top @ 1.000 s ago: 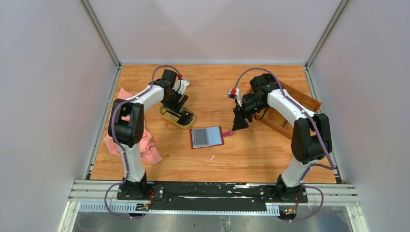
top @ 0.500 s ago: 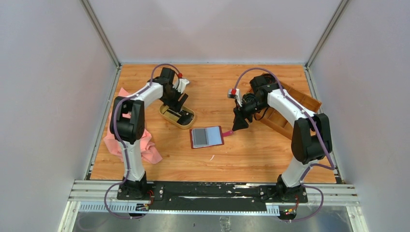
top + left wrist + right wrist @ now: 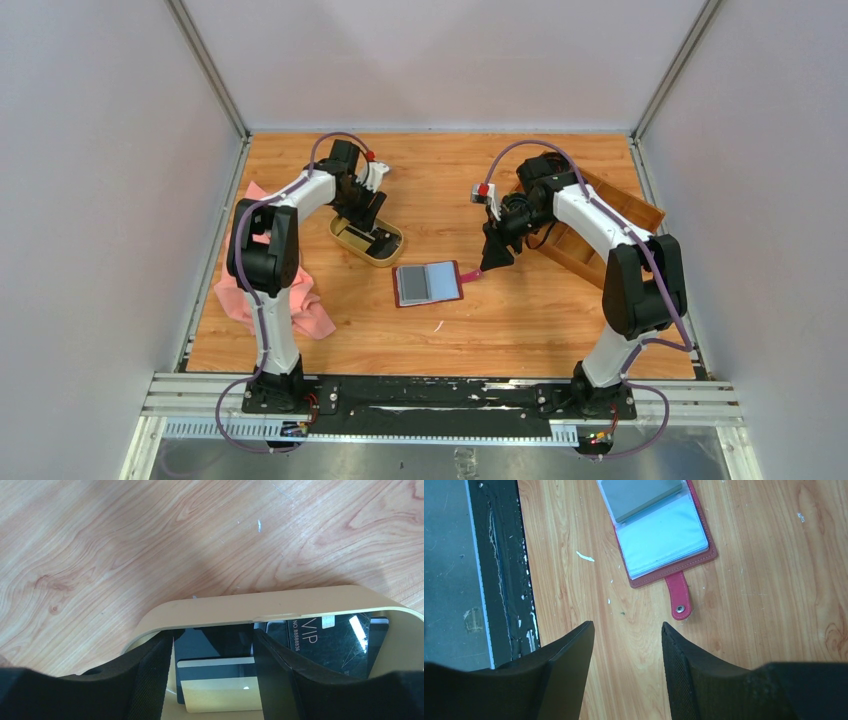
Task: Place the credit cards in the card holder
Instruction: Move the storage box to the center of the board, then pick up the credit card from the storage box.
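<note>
The credit cards lie in an oval tan dish (image 3: 338, 235) (image 3: 280, 602) at the back left. In the left wrist view I see a pale card with a dark stripe (image 3: 220, 690) on a black card (image 3: 200, 645), and beside them a black VIP card (image 3: 330, 640). My left gripper (image 3: 372, 228) (image 3: 212, 635) reaches into the dish, one finger at each side edge of the stacked cards. Whether the fingers press on them I cannot tell. The card holder (image 3: 428, 284) (image 3: 659, 530) lies open and flat, its snap tab (image 3: 680, 600) pointing right. My right gripper (image 3: 492, 262) (image 3: 628, 627) hovers open beside that tab.
A crumpled pink cloth (image 3: 305, 305) lies at the left edge by the left arm. A brown wooden compartment tray (image 3: 610, 225) sits at the back right behind the right arm. Small white flecks (image 3: 585, 556) dot the wood near the card holder.
The left gripper's jaws have narrowed around the cards in the dish and the left wrist has shifted slightly. The right arm and the card holder have not moved.
</note>
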Available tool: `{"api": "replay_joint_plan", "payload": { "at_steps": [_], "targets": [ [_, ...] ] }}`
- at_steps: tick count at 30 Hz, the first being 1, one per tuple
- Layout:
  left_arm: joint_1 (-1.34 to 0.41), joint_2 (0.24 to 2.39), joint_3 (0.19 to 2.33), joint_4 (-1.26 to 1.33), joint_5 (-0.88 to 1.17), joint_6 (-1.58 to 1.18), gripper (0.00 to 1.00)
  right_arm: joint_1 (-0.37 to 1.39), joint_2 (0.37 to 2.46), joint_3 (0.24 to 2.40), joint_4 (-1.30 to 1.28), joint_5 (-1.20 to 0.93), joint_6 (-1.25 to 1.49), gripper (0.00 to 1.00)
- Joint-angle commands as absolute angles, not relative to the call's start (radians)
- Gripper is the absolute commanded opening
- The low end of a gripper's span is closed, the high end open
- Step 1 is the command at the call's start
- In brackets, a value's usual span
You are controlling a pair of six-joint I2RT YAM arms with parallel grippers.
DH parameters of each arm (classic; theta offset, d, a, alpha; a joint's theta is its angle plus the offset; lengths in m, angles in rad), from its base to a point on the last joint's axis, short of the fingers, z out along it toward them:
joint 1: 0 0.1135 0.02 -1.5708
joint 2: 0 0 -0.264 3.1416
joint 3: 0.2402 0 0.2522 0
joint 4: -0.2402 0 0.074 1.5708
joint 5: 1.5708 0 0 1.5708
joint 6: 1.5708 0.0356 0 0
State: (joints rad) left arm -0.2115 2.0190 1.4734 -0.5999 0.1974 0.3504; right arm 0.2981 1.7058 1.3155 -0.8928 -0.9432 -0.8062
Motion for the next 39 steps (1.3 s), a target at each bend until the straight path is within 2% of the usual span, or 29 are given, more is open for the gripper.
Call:
{"api": "replay_joint_plan", "payload": {
  "at_steps": [1, 7, 14, 39],
  "targets": [
    [-0.208, 2.051, 1.44, -0.625, 0.175, 0.351, 0.57, 0.278, 1.697, 1.344, -0.932, -0.972, -0.827, 0.56],
    [-0.207, 1.976, 1.417, -0.578, 0.185, 0.344, 0.48, 0.275, 1.692, 1.344, -0.935, -0.976, -0.828, 0.56],
    [-0.207, 1.868, 1.326, -0.441, 0.217, 0.327, 0.48, 0.275, 1.692, 1.342, -0.936, -0.979, -0.828, 0.56],
    [-0.16, 1.69, 1.145, -0.151, 0.336, 0.204, 0.48, 0.278, 1.704, 1.354, -0.936, -1.032, -0.809, 0.55]
  ]
}}
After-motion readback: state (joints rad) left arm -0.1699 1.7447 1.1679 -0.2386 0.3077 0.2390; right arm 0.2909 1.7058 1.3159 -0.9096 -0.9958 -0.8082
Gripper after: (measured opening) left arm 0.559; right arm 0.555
